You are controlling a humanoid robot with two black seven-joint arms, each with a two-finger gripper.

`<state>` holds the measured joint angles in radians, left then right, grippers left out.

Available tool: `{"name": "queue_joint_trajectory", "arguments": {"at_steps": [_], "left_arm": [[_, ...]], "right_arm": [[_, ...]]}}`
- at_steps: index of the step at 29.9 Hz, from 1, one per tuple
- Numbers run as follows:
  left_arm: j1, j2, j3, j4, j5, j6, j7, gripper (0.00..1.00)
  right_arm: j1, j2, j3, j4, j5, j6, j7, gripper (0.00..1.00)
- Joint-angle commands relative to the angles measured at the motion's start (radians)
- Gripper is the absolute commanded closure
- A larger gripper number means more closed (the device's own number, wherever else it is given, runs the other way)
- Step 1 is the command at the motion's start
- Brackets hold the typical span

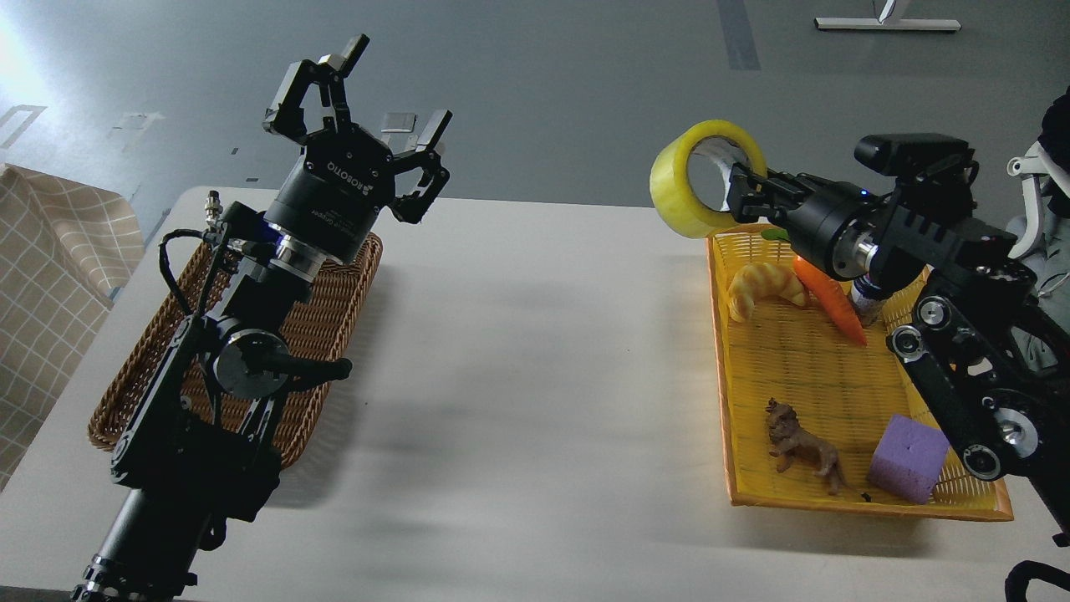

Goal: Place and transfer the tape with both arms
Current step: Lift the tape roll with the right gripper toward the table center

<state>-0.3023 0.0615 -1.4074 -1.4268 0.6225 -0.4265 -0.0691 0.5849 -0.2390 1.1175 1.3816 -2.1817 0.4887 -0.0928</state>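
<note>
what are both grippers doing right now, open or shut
Left gripper: open, fingers spread, holding nothing.
Right gripper: shut on the tape, held lifted above the far end of the yellow basket.

tape [679,194] is a see-through yellow with a grey-white core. both arms are black with silver rings at the joints, and the left gripper [386,90] has white robotiq lettering on it. table [535,351] is plain off-white. left basket [330,326] is brown wicker, right basket [807,368] is bright orange-yellow weave. in the right one: golden croissant [765,288], orange carrot [832,305] with a bit of green at the top, brown toy lion [802,447], purple foam cube [909,460]. far left there's a beige cloth [50,251] with a pale grid pattern. floor [543,84] is grey.
</note>
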Motion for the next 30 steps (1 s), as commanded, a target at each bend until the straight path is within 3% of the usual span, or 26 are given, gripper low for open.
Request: {"name": "queue_joint_trajectory", "arguments": {"at_steps": [1, 12, 17, 30], "left_arm": [[0.0, 0.0, -0.002, 0.0, 0.0, 0.0, 0.0, 0.02], [0.006, 0.006, -0.013, 0.0, 0.0, 0.0, 0.0, 0.02], [0.011, 0.014, -0.016, -0.001, -0.001, -0.008, 0.0, 0.02], [0.02, 0.0, -0.018, -0.017, -0.003, -0.001, -0.011, 0.02]], "right_arm": [[0.013, 0.047, -0.06, -0.013, 0.0, 0.0, -0.005, 0.8], [-0.034, 0.233, -0.156, -0.127, 0.0, 0.0, -0.047, 0.79], [-0.062, 0.239, -0.173, -0.151, 0.0, 0.0, -0.054, 0.75], [-0.056, 0.239, -0.26, -0.194, 0.0, 0.0, -0.068, 0.77]]}}
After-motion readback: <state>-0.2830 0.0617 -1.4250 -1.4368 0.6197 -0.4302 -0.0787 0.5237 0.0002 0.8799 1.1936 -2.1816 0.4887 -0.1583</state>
